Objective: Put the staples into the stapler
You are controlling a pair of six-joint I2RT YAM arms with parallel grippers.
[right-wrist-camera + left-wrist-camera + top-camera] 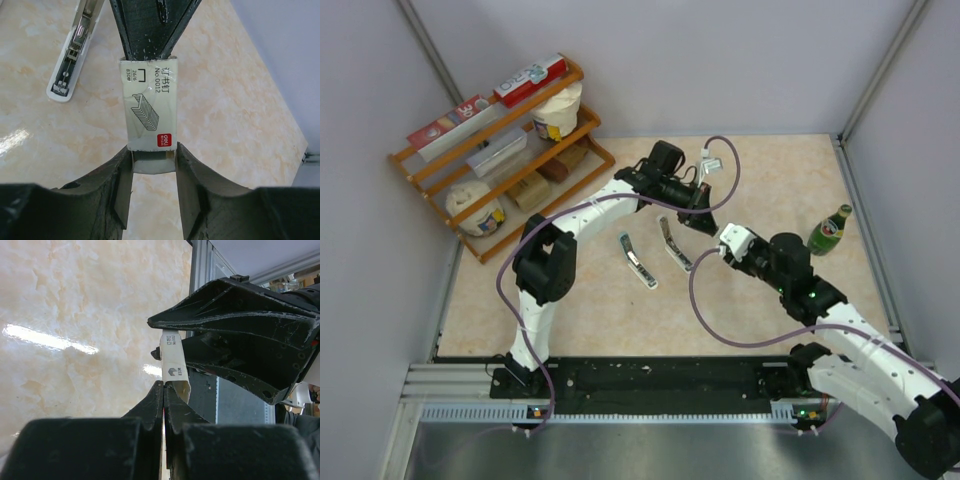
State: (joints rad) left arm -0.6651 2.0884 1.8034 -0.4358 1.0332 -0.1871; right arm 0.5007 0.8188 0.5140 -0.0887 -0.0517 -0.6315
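The staples are a small whitish packet (150, 107) with a staple drawing and a red label, held in the air between both grippers. My left gripper (164, 384) is shut on the packet's far end (173, 362). My right gripper (154, 152) has its fingers pressed against both sides of the near end, where the inner tray sticks out. Two open staplers lie on the table: one (637, 260) to the left, the other (674, 243) just below the grippers. The white and silver stapler (75, 55) shows its open magazine.
A wooden shelf (500, 150) with boxes and jars stands at the back left. A green bottle (830, 232) stands at the right near the side wall. Grey walls close the table on three sides.
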